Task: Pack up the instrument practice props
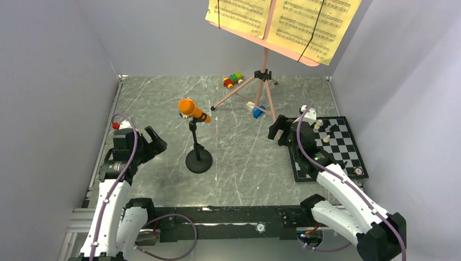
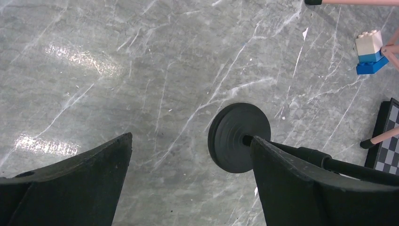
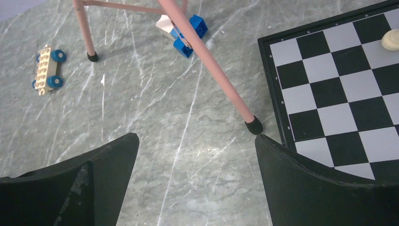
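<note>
One music stand foot [image 3: 254,125] just beside the chessboard [image 3: 329,96] edge.

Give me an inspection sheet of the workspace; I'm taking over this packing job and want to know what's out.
Surface: grey marbled tabletop, glare patches, no damage seen.
Job's things: orange toy microphone tilted in the black mic stand; pink music stand upright at the back, yellow sheet-music pages strapped on it.
Clutter: chessboard with pieces at right, one stand foot beside its edge; blue-white block under the tripod; red-green block car behind; cream block car with blue wheels.
Grippers: left gripper and right gripper open, holding nothing.
Cables: purple cables loop along both arms, no snag seen.
Surroundings: plain grey walls on three sides.
</note>
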Controlling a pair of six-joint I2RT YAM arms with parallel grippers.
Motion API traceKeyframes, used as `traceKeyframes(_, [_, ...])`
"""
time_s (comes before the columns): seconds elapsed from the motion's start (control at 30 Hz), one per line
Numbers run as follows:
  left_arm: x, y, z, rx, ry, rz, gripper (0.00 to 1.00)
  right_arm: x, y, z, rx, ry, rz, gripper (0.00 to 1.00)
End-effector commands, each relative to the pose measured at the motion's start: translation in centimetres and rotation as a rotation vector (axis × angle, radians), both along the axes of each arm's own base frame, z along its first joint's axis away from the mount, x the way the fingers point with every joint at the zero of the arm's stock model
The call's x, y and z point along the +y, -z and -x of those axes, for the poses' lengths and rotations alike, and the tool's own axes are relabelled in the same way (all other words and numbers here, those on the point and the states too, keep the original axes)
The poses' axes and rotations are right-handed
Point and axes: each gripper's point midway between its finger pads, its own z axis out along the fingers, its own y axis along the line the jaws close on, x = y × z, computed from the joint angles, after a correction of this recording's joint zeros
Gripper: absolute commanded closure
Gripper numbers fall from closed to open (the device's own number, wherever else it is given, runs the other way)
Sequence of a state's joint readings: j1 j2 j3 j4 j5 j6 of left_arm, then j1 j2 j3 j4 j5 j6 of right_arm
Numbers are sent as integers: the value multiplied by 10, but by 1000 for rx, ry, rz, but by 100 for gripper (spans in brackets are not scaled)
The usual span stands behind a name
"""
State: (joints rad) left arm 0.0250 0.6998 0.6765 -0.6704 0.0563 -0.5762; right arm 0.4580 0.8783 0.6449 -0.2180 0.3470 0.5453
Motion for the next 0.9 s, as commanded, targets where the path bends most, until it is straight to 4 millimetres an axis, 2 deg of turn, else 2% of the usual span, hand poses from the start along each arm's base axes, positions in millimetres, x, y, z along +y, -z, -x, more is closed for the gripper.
traceKeyframes(0.0, [-3,-8,-7,-57,29,-2,1,-2,-7,-9,-40,39,-19,0])
traceKeyframes(0.2, [-3,-14,-8,-118,67,-34,1,10,-15,-5,-24,-58,3,0])
traceKeyframes(0.43, [-11,-17,-9,-181,127,-42,7,18,-26,3,-70,-134,-16,0])
traceKeyframes(0.63, [-12,-29,-11,-228,153,-72,1,24,-30,6,-69,-174,-19,0])
traceKeyframes(0.7, [-19,-34,-11,-261,194,-87,1,28,-29,7,-68,-196,-30,0])
traceKeyframes(0.87, [-42,-53,-17,-397,349,-104,11,39,-27,6,-54,-243,-51,0])
